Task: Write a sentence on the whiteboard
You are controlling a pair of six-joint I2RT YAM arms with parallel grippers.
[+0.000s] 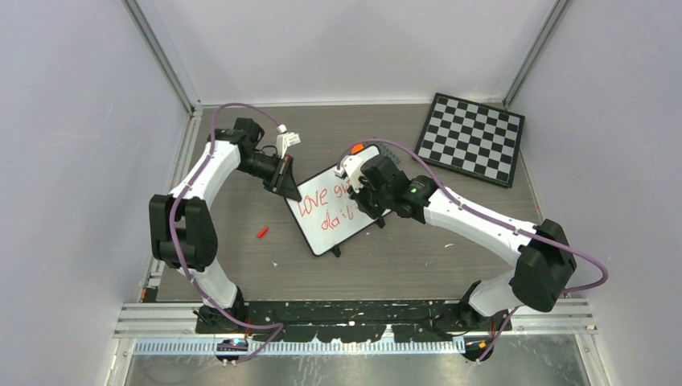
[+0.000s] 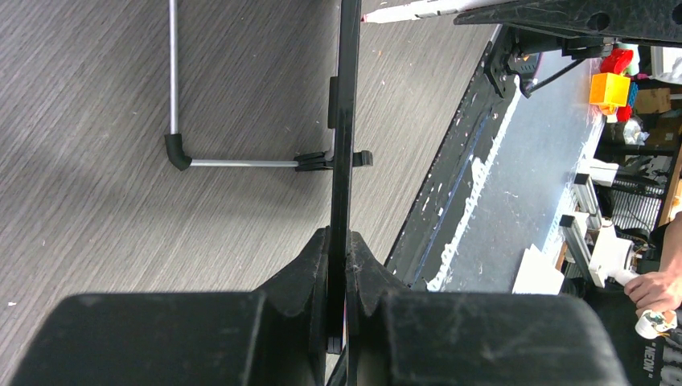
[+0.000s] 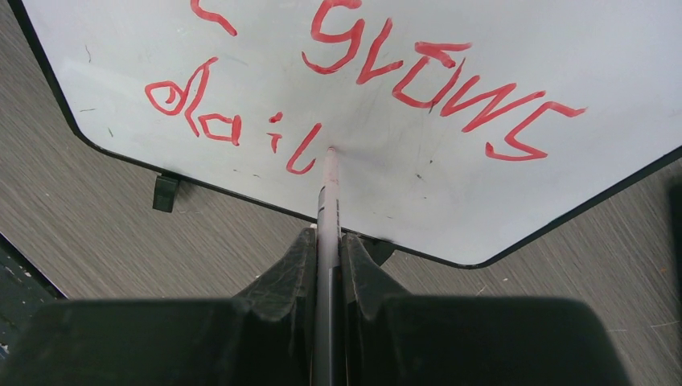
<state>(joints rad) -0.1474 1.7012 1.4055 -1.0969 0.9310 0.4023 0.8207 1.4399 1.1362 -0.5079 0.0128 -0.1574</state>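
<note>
The whiteboard [image 1: 330, 215] lies tilted at mid table; it also shows in the right wrist view [image 3: 523, 72]. Red words [image 3: 434, 72] read "grows" on the upper line and "dail" [image 3: 217, 125] on the lower; the top view shows "LOVE" [image 1: 312, 201] too. My left gripper [image 1: 287, 183] is shut on the board's far left edge, seen edge-on in the left wrist view [image 2: 344, 145]. My right gripper [image 1: 368, 198] is shut on a marker [image 3: 328, 201], whose tip touches the board just right of the "l".
A black-and-white chessboard [image 1: 471, 137] lies at the back right. A small red cap [image 1: 261, 232] lies on the table left of the whiteboard. A wire stand [image 2: 181, 153] shows behind the board in the left wrist view. Grey walls close in on three sides.
</note>
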